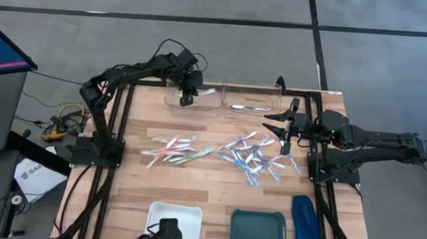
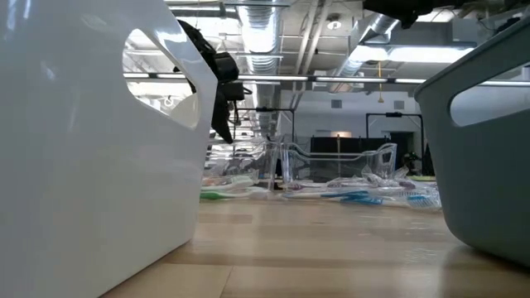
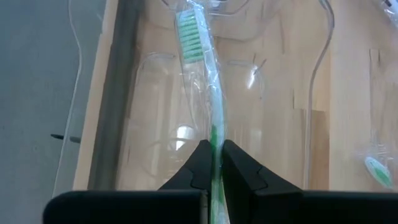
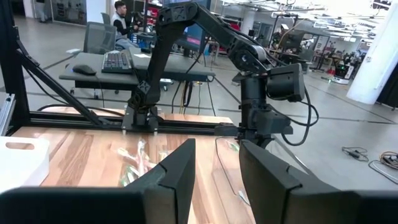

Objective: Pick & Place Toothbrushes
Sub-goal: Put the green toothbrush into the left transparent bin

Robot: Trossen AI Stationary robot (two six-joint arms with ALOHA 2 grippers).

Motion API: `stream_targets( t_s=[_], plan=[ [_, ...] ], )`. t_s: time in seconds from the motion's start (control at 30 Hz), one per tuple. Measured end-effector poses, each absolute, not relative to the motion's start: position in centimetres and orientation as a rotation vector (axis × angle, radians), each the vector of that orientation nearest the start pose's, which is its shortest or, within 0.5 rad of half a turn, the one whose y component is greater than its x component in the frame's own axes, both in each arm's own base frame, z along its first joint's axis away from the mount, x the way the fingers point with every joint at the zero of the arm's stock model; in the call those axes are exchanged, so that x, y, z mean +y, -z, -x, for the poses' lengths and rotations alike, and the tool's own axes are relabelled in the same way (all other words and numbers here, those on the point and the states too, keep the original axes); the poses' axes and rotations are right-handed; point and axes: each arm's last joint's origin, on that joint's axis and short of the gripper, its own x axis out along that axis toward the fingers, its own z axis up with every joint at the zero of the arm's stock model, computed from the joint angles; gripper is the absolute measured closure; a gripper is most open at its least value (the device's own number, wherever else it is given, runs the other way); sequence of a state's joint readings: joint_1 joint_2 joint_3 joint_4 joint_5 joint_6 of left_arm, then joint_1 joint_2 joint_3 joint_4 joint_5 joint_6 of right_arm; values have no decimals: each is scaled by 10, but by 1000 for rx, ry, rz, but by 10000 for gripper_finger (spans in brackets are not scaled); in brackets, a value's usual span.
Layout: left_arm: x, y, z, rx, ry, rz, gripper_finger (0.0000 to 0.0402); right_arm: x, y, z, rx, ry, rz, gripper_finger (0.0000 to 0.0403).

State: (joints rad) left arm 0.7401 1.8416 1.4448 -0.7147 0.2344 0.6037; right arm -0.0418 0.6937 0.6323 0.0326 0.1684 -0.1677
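1. A wooden bench [image 1: 209,187] carries two loose heaps of toothbrushes: a pink, white and green pile [image 1: 174,150] toward the left arm, and a blue and silvery pile [image 1: 256,157] toward the right arm. The sorting by colour suggests each arm serves its own heap.

2. Two clear bins sit side by side at the far edge of the bench. The left clear bin [image 1: 171,95] lies under the left arm; the right clear bin [image 1: 249,99] already holds at least one brush.

3. The left gripper [image 3: 214,163] hangs over the left clear bin. Its fingers are clamped on a wrapped green toothbrush [image 3: 205,74], gripped low on the handle so the bristle head points forward over the bin, most likely ready for dropping in.

4. The right gripper [image 1: 284,132] hovers above the blue pile. Its fingers [image 4: 177,177] stand apart with nothing between them, likely poised to go down for a brush.

5. Near the front edge stand a white tray [image 1: 174,218], a teal tray [image 1: 258,230] and a dark-blue oblong object [image 1: 305,224], all well apart from the piles.

6. Most of the brushes are still on the bench, so the task looks far from done.
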Motion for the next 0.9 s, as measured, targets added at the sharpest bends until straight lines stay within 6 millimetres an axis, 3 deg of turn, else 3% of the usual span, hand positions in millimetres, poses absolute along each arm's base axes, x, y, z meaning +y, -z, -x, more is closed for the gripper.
stream_targets(
  t_s=[0.9],
  plan=[
    [256, -233, -284, 1064, -162, 34, 394, -12, -315, -161, 43, 208, 169, 285]
  ],
)
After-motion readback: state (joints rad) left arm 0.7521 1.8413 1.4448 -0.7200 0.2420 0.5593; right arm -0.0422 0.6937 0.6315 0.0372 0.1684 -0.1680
